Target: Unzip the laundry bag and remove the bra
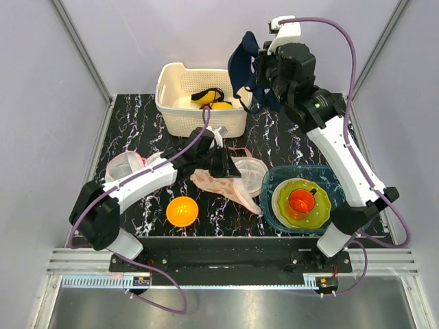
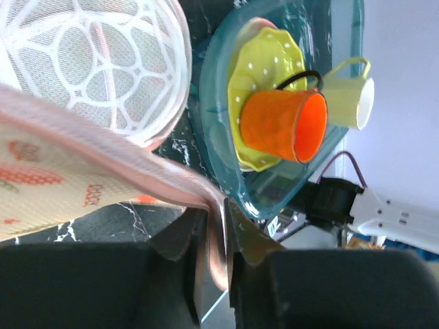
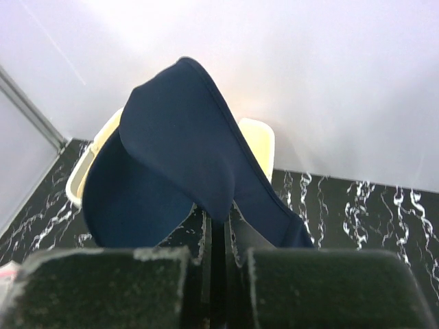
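The floral laundry bag (image 1: 223, 185) lies rumpled at the table's middle. My left gripper (image 1: 230, 163) is shut on its pink edge (image 2: 212, 233), with the floral fabric (image 2: 48, 178) spreading left in the left wrist view. My right gripper (image 1: 264, 68) is raised high at the back, to the right of the basket, and is shut on the dark navy bra (image 1: 240, 65). The bra hangs in the air and fills the right wrist view (image 3: 171, 171), pinched between the fingers (image 3: 218, 223).
A cream basket (image 1: 200, 98) with yellow items stands at the back. A white mesh rounded item (image 1: 250, 173) lies beside the bag; another lies at the left (image 1: 125, 166). An orange bowl (image 1: 182, 211) is in front. A teal tray (image 1: 273, 179) holds a green plate and orange cup (image 1: 302, 201).
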{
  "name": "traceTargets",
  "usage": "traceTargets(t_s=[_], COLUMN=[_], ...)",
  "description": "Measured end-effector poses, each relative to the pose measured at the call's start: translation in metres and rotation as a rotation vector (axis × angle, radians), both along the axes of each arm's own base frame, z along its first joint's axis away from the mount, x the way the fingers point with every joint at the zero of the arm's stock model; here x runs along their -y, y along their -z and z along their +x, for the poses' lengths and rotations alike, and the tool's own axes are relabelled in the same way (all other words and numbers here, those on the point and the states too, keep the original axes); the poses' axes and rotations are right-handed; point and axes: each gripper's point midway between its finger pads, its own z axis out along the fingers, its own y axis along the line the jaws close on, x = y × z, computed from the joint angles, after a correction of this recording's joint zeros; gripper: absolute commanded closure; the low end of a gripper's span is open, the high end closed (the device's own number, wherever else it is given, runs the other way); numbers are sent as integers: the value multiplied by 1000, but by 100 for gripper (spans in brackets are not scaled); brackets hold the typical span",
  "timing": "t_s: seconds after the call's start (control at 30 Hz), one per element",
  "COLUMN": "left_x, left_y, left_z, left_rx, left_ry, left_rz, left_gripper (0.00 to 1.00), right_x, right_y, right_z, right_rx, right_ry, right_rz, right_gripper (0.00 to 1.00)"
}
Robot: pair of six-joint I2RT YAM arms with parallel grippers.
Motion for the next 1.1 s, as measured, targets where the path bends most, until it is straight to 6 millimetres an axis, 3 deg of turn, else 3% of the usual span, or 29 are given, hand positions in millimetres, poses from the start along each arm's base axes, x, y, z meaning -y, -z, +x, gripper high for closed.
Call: traceTargets(t_s=[0.03,0.07,0.17,0.37,0.47,0.57,0.73,0.87,0.97,1.0,1.07,1.1], left_x=[4,7,10,-3,-28,-54,-115,-178,-201,-204,-208,-208], left_y=[-4,-8,-12,-10,-14,-33,-71,-84,-81,-78,-72,-68], left_z=[-2,-3,-5,-2,7,17,24,22,15,11,7,6], left_rx=[18,33,60,70,102,167,251,279,269,260,242,231], left_ry=[18,34,64,55,-6,-80,-235,-412,-476,-482,-486,-484], left_rz=[-5,-10,-10,39,123,177,202,215,230,235,245,250], left_gripper=[59,35,23,21,20,19,12,12,11,11,12,11], right_x=[0,0,0,-9,-19,-32,-54,-75,-92,-96,-106,-110], right_y=[-2,-4,-6,-10,-12,-8,23,75,119,133,167,182], right_z=[4,9,26,55,66,79,105,133,154,159,171,176], right_rx=[6,9,15,31,46,55,28,-33,-79,-92,-136,-160], right_ry=[4,9,27,39,21,-7,-39,-60,-86,-89,-108,-122], right_rz=[3,3,5,12,23,31,19,-14,-34,-39,-42,-32], right_gripper=[100,100,100,100,100,100,100,100,100,94,38,18])
